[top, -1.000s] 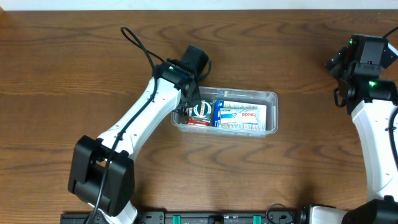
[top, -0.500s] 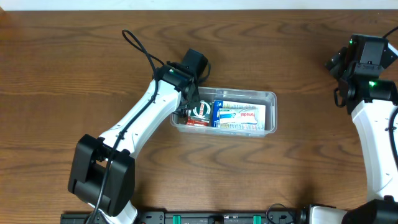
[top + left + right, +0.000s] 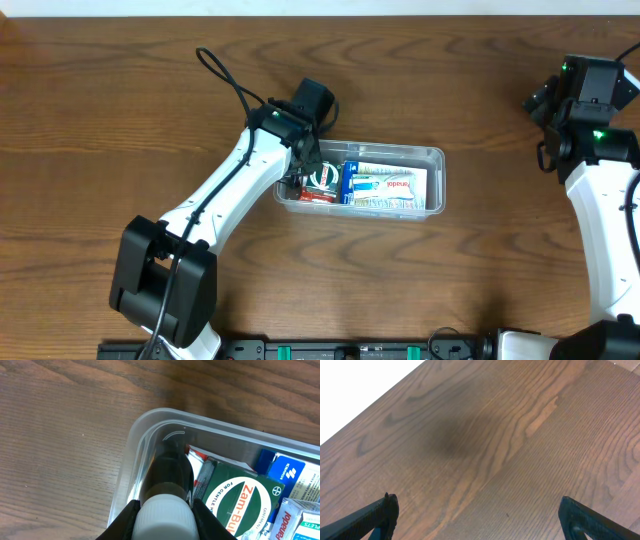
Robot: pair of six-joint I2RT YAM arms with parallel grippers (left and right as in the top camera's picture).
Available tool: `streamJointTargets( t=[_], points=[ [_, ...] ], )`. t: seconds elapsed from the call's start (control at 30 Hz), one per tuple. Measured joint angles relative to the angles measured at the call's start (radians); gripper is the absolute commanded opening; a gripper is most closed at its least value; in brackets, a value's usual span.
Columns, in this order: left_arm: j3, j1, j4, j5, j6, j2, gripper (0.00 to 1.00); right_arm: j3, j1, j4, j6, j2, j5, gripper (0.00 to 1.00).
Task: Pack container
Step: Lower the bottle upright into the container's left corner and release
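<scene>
The clear plastic container (image 3: 436, 160) sits mid-table, its rim (image 3: 131, 440) close in the left wrist view. It holds a green Zam-Buk box (image 3: 239, 501), blue and white medicine boxes (image 3: 385, 185) and a red-edged packet. My left gripper (image 3: 298, 172) reaches into the container's left end and is shut on a dark bottle with a white cap (image 3: 165, 519), which stands upright by the container's left wall. My right gripper (image 3: 480, 520) is open and empty over bare wood at the far right.
The brown wooden table (image 3: 120, 110) surrounds the container. The left arm (image 3: 225, 195) crosses from the front left, with a black cable looping behind it. The right arm (image 3: 600, 190) stands at the right edge.
</scene>
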Motion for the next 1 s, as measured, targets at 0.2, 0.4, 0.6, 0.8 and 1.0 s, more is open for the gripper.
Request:
streamJointTargets(
  t=[0.2,0.4,0.6,0.8,1.0],
  points=[
    [0.0,0.0,0.0,-0.001,0.0,0.0,0.33,0.0,0.0,0.0,0.0,0.0,0.0,0.99],
    [0.0,0.0,0.0,-0.005,0.0,0.0,0.35,0.0,0.0,0.0,0.0,0.0,0.0,0.99],
    [0.0,-0.001,0.005,-0.007,0.0,0.0,0.45,0.0,0.0,0.0,0.0,0.0,0.0,0.99],
    [0.0,-0.002,0.006,-0.007,-0.001,0.0,0.45,0.0,0.0,0.0,0.0,0.0,0.0,0.99],
    [0.0,-0.002,0.006,-0.007,0.0,0.0,0.46,0.0,0.0,0.0,0.0,0.0,0.0,0.99]
  ],
)
